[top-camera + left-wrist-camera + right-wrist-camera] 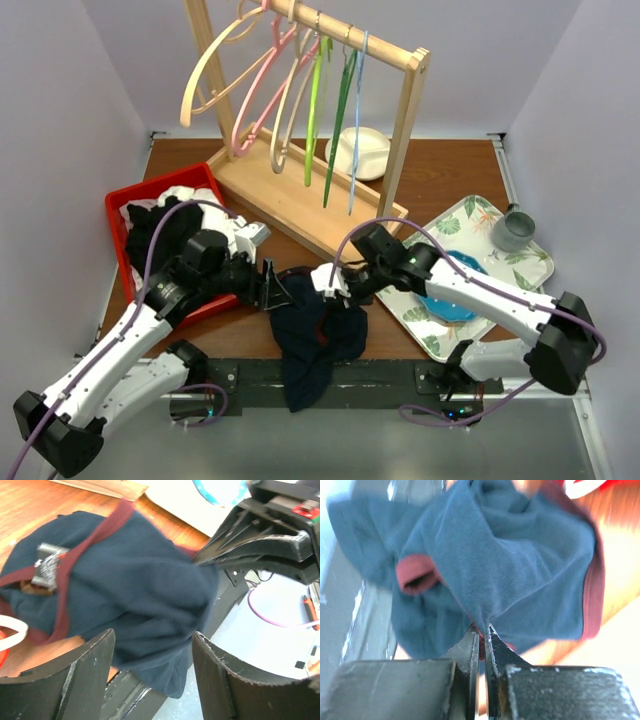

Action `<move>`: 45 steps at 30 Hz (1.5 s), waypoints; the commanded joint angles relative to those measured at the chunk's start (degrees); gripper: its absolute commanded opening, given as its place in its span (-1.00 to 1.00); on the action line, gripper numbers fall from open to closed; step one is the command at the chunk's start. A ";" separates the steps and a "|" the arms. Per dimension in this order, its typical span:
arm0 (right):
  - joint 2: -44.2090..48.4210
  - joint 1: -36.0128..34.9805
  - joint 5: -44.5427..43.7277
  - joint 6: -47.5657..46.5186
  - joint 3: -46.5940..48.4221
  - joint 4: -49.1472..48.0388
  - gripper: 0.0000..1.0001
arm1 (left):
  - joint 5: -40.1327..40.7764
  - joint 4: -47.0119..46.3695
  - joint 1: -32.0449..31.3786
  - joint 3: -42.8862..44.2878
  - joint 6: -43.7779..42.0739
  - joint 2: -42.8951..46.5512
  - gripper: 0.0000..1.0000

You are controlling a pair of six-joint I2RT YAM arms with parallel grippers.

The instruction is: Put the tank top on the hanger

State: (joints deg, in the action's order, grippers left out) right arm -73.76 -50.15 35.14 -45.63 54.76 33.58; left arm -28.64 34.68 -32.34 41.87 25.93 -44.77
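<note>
The tank top (318,335) lies bunched at the near edge of the bench (190,165), drooping over it. The right fingers (470,652) pinch a fold; the left fingers (92,660) stand spread beside it. Light, limp cloth, probably best gripped at the red-trimmed straps.

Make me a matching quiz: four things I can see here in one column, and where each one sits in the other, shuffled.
Things
1. tank top
2. blue hanger
3. cup
4. red bin

Places
A. on the leaf-print tray
B. far left, holding clothes
C. hanging from the wooden rail
D. centre front, draped over the near edge of the table

Pairs: 1-D, 2-C, 3-A, 4-B
</note>
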 commanded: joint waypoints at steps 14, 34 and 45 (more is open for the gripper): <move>16.54 8.32 -23.71 -17.31 -11.43 23.11 -0.99 | 1.39 -8.48 -0.53 6.38 -3.08 -13.58 0.56; 15.40 8.32 -18.09 -15.28 -9.24 23.46 -0.99 | 8.17 -32.03 -2.20 7.97 -13.89 -31.07 0.57; 15.57 8.40 -17.11 -15.81 -3.79 28.55 -1.00 | -8.54 -26.95 -2.20 8.24 -16.70 -38.38 -0.60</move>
State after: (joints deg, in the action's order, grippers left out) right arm -58.83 -41.87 16.27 -61.52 45.71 58.70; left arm -31.40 5.61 -34.26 49.95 10.87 -83.59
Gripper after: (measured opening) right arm 0.028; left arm 0.297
